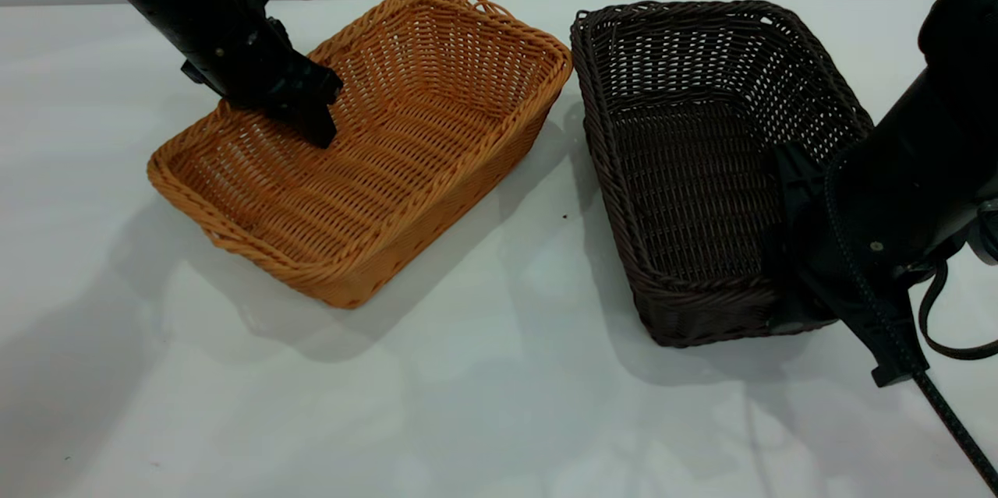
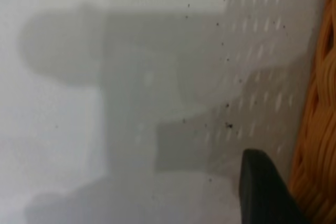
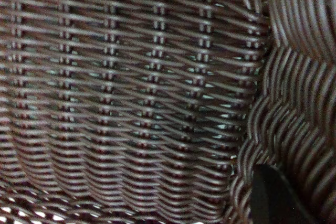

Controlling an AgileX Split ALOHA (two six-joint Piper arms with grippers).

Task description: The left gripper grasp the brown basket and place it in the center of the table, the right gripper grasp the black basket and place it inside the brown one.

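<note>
The brown basket (image 1: pixel 374 147) sits left of the table's middle, turned at an angle. My left gripper (image 1: pixel 310 122) straddles its far-left rim, one finger inside and one outside, shut on the rim. In the left wrist view the outer finger (image 2: pixel 262 187) lies close against the tan wall (image 2: pixel 320 129). The black basket (image 1: pixel 702 163) stands to the right of the brown one, close beside it. My right gripper (image 1: pixel 786 272) straddles its near-right rim, shut on it. The right wrist view shows its dark weave (image 3: pixel 131 103) and one finger (image 3: pixel 273 195) at the braided rim.
The white table (image 1: pixel 483 404) stretches wide in front of both baskets. A narrow gap of table (image 1: pixel 573 171) separates the two baskets. The right arm's braided cable (image 1: pixel 955 424) and strap loop (image 1: pixel 947 342) hang at the right edge.
</note>
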